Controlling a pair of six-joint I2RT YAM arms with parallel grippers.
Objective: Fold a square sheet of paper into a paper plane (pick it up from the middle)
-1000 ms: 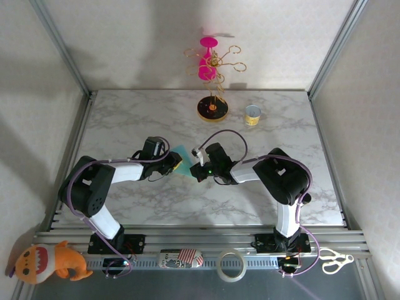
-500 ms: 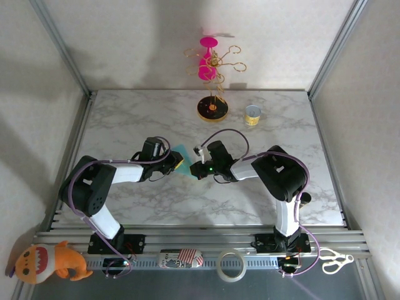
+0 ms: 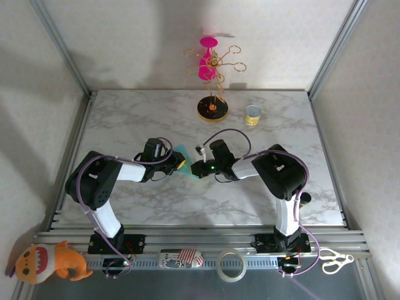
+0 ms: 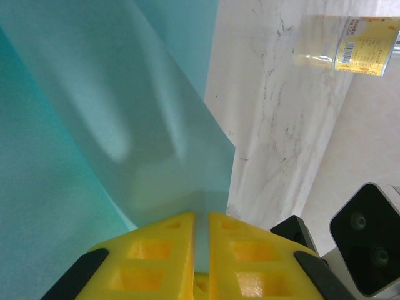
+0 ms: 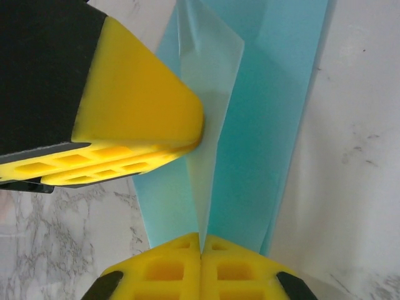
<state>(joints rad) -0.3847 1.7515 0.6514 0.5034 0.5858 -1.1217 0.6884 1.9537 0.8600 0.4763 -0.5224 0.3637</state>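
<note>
Pinching the folded teal paper sheet (image 3: 182, 152) mid-bench, right hand clamps its edge and left hand (image 3: 179, 165) presses against it; bare marble bench (image 3: 125, 119) surrounds them, with the stand base (image 3: 212, 109) and can (image 3: 252, 115) well behind.

R pincer (image 3: 199, 168) w/ paper (image 3: 182, 152) stayed put; L elbow (image 3: 100, 179) swung inward.

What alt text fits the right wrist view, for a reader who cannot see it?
The right gripper, with yellow fingers, is shut on a pale flap of a folded teal-blue sheet of paper over a white marble table. The left gripper, yellow and black, touches that flap from the upper left.
</note>
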